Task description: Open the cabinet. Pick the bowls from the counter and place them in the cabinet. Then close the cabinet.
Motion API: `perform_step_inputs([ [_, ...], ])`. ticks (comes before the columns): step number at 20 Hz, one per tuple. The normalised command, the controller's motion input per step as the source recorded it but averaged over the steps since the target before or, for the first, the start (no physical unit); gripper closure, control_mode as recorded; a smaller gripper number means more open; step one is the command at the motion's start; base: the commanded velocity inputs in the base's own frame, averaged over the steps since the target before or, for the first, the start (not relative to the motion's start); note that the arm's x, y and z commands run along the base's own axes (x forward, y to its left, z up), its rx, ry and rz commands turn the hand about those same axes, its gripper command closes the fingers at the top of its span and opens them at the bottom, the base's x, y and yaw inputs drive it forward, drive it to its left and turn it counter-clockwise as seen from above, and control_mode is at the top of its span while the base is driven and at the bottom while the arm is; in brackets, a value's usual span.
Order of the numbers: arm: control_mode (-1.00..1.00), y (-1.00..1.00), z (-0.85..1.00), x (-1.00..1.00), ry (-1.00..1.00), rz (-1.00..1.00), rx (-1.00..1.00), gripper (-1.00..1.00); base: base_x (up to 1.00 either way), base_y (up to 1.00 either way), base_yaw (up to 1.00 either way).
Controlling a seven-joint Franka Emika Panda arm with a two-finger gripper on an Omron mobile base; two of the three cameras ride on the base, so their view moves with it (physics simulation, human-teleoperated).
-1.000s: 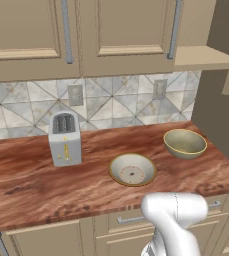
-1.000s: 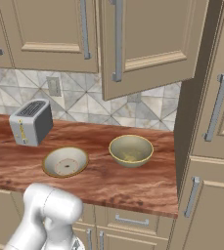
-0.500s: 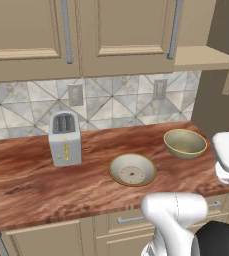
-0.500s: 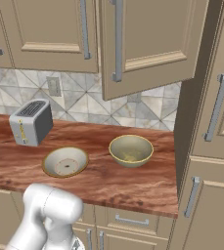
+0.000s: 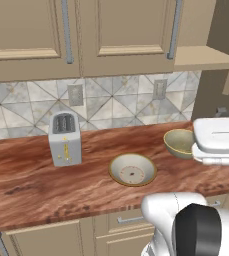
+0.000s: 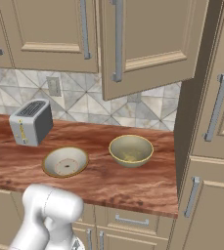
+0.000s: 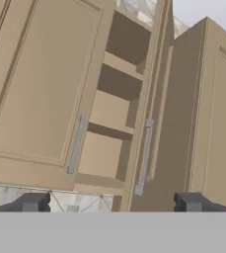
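**Cabinet door partly open, bowls waiting on the counter**

We have the right-hand door (image 6: 147, 46) of the cabinet (image 5: 111, 35) swung out towards us, so the beige shelf (image 5: 202, 57) inside stands exposed; in the hand view we look past the door's edge at the stacked shelves (image 7: 109, 111) within. The left-hand door (image 5: 123, 32) is shut, its grey bar handle (image 5: 174, 30) running down its right edge. We judge the opening step still in hand and the first pick as the step after it.

Our gripper (image 7: 112, 202) is released, its two dark tips set wide apart and holding nothing. It faces the cabinet rather than the counter, so we would need to turn down towards the bowls for a pick.

Both bowls sit untouched on the counter (image 5: 31, 185). The deep bowl (image 6: 130, 150) stands nearer the tall cabinet on the right, almost under the open door; the shallow bowl (image 6: 65, 161) with its cream inside and centre mark lies just beside it, closer to the front edge. They are apart, neither stacked nor touching.

The counter is a reddish-brown wood-grain slab. A silver toaster (image 5: 64, 138) stands well to the left of the bowls, against a backsplash (image 5: 116, 102) of grey diamond tiles with two wall outlets (image 5: 75, 94). Beige drawer units (image 6: 128, 222) run below the counter.
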Motion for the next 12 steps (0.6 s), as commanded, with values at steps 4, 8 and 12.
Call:
perform_step_inputs([
  [4,-1.00,-0.21,-0.11,0.61,-0.15,0.00,0.08,-1.00,0.00,0.00,0.00],
  [8,-1.00,-0.35,-0.27,0.55,-0.11,0.00,0.12,-1.00,0.00,0.00,0.00],
  [12,-1.00,-0.42,-0.25,0.51,-0.11,0.00,0.10,-1.00,0.00,0.00,0.00],
])
